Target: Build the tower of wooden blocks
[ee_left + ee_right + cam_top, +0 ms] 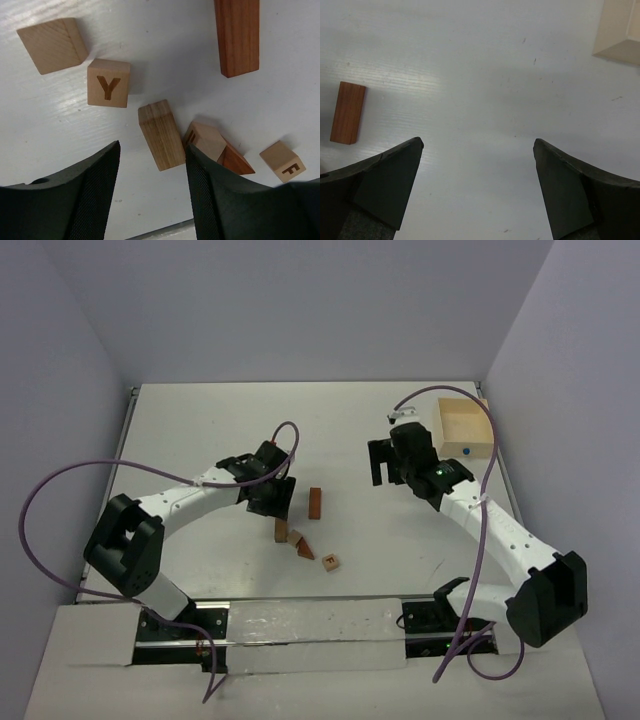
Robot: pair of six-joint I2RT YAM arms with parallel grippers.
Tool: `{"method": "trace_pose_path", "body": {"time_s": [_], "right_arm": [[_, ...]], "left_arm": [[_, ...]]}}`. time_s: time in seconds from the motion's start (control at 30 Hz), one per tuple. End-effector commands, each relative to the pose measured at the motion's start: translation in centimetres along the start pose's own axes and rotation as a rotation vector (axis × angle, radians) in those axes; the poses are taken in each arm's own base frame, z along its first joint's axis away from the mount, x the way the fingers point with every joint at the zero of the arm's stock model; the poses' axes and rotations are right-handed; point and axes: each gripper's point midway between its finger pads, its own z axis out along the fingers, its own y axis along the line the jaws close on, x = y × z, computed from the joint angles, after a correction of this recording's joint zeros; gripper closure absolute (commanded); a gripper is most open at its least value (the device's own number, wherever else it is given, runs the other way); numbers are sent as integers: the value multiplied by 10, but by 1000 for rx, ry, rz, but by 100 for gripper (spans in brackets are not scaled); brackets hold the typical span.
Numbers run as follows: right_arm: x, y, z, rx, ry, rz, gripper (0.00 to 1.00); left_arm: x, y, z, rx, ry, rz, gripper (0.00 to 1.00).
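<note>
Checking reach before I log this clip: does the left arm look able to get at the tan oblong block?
Probably yes. The left end effector hangs open just above the tan oblong block, and nothing covers it; the neighbouring tan block sits close on one side and may crowd a finger.

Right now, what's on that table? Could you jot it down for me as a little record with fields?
Tower: not started, no upright stack in view
Loose blocks: Y cube, F cube, plain tan block, tan oblong, reddish-brown bar, reddish-brown wedge, all lying on the table
Left gripper: open, holding nothing, poised over the tan oblong
Right gripper: open, holding nothing, over bare table
Other: open wooden box at the far right corner
</note>
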Motion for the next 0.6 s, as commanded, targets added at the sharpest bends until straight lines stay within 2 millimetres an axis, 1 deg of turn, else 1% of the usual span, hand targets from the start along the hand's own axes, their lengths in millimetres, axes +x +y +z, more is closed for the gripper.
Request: {"method": "trace_pose_path", "body": {"time_s": [0.0, 0.03, 0.1, 0.2, 0.3, 0.4, 0.47, 0.57], "right_arm": [[-28, -3, -5, 13, -89, 46, 0], [-26, -3, -3, 15, -81, 46, 0], [-23, 0, 2, 9, -68, 44, 0], [-19, 2, 8, 4, -49, 39, 0], [-17, 4, 10, -5, -37, 38, 0], [-16, 6, 10, -18, -34, 38, 0], [-17, 6, 9, -24, -34, 42, 0], [-17, 8, 8, -39, -33, 49, 0]], "left_arm": [[9, -12, 1, 64, 35, -30, 32], [13, -12, 3, 69, 47, -29, 31], [20, -19, 6, 103, 87, -22, 34], [27, -29, 10, 136, 125, 2, 36], [31, -37, 14, 137, 130, 29, 35], [34, -38, 20, 127, 150, 31, 37], [36, -34, 26, 97, 166, 30, 41], [36, -33, 30, 87, 181, 24, 44]]}}
